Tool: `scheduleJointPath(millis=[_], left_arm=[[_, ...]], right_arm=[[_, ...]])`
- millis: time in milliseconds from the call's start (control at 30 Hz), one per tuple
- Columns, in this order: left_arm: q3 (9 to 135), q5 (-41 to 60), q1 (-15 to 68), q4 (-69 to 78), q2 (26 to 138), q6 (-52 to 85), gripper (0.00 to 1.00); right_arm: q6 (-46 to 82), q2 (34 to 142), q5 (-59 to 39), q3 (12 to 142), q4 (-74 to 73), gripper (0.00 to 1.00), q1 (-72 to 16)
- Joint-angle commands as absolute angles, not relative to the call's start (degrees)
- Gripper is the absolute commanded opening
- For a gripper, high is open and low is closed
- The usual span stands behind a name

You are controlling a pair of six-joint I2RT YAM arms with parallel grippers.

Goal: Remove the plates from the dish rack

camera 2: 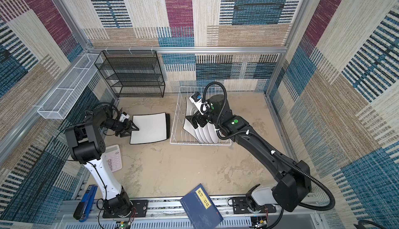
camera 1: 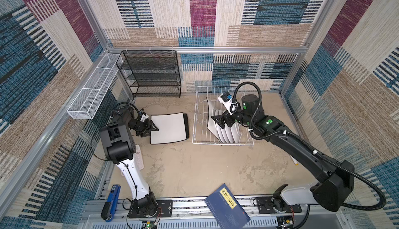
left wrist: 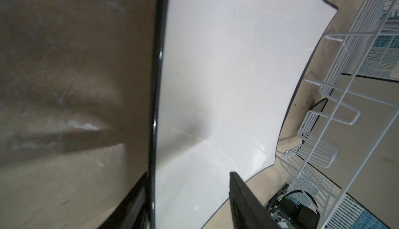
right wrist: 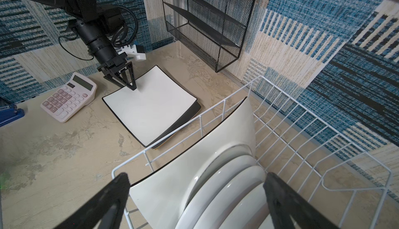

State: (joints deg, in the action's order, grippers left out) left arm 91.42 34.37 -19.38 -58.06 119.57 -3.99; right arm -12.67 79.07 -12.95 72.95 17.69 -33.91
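Hovering over the dish rack [camera 1: 216, 144] on the right, the right gripper [camera 1: 218, 122] has its jaws spread wide and grasps nothing, apparently so that it can straddle the top edge of the standing square plate [right wrist: 172, 174]. That plate stands against the round plates [right wrist: 226, 195] filed upright in the rack. Left of the rack, the left gripper [camera 1: 153, 130] sits at the left edge of a flat square plate [camera 1: 169, 127], jaws parted astride the rim, not pinching it. That plate lies face up on a dark plate [right wrist: 195, 110], probably to build one compact stack on the table [camera 1: 194, 169].
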Motion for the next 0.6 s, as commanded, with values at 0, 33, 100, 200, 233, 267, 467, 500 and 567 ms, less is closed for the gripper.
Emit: scheduleJointPath(millis=[0, 33, 100, 200, 233, 267, 467, 500, 567], left_arm=[[91.9, 34.8, -19.1, -58.3, 118.5, -1.8, 0.54], [92.0, 34.8, -19.1, -58.1, 118.6, -1.6, 0.52], [92.2, 34.6, -18.9, -57.9, 118.9, -1.2, 0.5], [92.4, 34.7, -18.5, -57.7, 119.5, -1.0, 0.5], [92.5, 34.6, -18.3, -57.7, 119.7, -1.0, 0.5], [92.6, 34.6, -18.1, -57.6, 119.9, -1.0, 0.5], [92.9, 34.2, -17.8, -57.0, 120.5, -0.5, 0.5], [92.9, 34.1, -17.8, -57.0, 120.5, -0.4, 0.5], [93.0, 33.7, -17.8, -56.7, 120.2, -0.2, 0.5]], right_arm=[[-12.9, 79.1, -13.0, 73.9, 17.1, 0.99, -34.0], [-12.8, 79.0, -12.9, 73.9, 17.1, 0.99, -34.0], [-12.8, 78.7, -12.7, 73.6, 17.0, 0.99, -34.1], [-12.8, 78.5, -12.4, 73.1, 17.0, 0.99, -34.1], [-12.7, 78.5, -12.3, 73.1, 17.1, 0.99, -34.0], [-12.7, 78.6, -12.3, 73.0, 17.1, 0.99, -34.0], [-12.6, 79.0, -12.2, 73.4, 17.2, 0.99, -34.1], [-12.6, 79.1, -12.2, 73.5, 17.3, 0.99, -34.0], [-12.6, 79.3, -12.2, 73.6, 17.2, 0.99, -34.0]])
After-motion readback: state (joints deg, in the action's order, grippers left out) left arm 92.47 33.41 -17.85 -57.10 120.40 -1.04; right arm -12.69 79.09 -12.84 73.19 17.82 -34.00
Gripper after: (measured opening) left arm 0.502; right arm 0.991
